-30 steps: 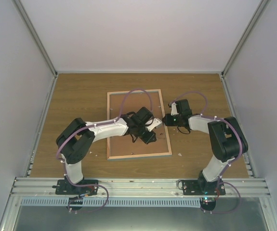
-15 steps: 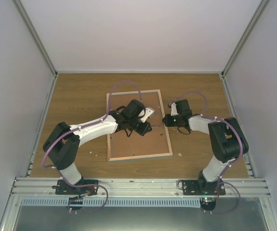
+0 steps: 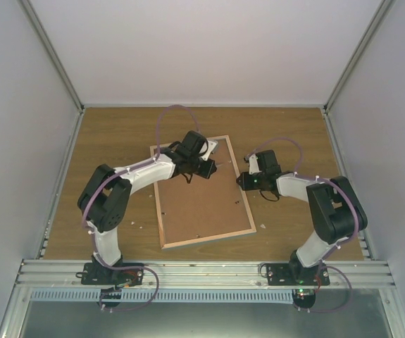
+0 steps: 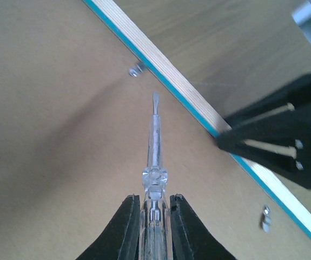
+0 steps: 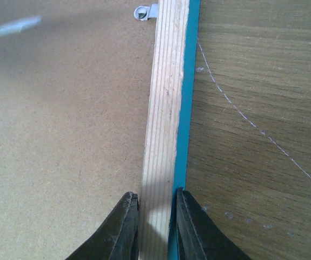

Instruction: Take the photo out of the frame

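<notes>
- Left jaws clamp tight on a clear slim tool (image 4: 154, 162), its flat tip over the fibreboard back (image 4: 47, 119), just beside a metal clip (image 4: 137, 69).
- Right jaws pinch the pale wood rim of the frame (image 5: 165, 108).
- The frame lies face down, skewed, mid-worktop (image 3: 117, 134), between both arms.

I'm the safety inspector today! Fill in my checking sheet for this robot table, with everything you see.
Surface: brown wooden table with a few pale specks.
Job's things: the frame lies back up, showing brown board and a pale wood rim. The photo is not visible.
Clutter: small metal clips on the frame's back; nothing else seen.
Grippers: left gripper is shut on a clear tool, its tip near a clip. The right gripper clamps the frame's right rim.
Cables: purple cables loop along both arms.
Surroundings: white walls, and a metal rail at the near edge.
</notes>
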Robot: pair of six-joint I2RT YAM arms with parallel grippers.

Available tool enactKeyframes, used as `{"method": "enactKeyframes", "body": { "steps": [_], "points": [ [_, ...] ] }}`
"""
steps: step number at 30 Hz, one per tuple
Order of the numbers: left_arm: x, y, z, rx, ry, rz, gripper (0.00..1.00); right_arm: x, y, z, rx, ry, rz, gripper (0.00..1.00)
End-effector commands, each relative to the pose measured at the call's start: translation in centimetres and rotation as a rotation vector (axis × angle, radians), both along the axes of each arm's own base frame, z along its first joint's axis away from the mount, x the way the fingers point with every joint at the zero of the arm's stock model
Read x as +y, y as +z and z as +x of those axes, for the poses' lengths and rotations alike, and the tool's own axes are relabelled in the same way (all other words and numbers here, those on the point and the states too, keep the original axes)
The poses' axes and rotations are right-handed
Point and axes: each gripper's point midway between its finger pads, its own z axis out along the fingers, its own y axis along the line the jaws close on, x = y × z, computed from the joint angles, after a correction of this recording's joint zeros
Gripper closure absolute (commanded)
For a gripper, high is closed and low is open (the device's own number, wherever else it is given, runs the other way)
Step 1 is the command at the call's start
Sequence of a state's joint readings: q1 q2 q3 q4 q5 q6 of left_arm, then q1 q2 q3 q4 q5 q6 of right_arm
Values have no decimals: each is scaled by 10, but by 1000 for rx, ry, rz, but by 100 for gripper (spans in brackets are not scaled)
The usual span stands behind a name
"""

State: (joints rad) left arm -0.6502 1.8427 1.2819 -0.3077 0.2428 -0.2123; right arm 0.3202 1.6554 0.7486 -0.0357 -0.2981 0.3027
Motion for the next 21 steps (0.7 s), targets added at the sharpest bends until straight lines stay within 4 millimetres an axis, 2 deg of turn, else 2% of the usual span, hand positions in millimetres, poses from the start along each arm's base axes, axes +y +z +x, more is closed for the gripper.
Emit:
{"method": "enactKeyframes", "body": {
  "steps": [1, 9, 21],
  "points": [
    [-6, 9, 34, -53, 38, -50, 100, 8, -8, -16, 25, 78, -5, 99],
    [-15, -15, 44, -21, 4, -24, 100, 10, -10, -16, 30, 83, 4, 99],
    [-23, -27, 51, -14, -19, -21, 100, 11, -13, -16, 35, 89, 3, 100]
  ]
}}
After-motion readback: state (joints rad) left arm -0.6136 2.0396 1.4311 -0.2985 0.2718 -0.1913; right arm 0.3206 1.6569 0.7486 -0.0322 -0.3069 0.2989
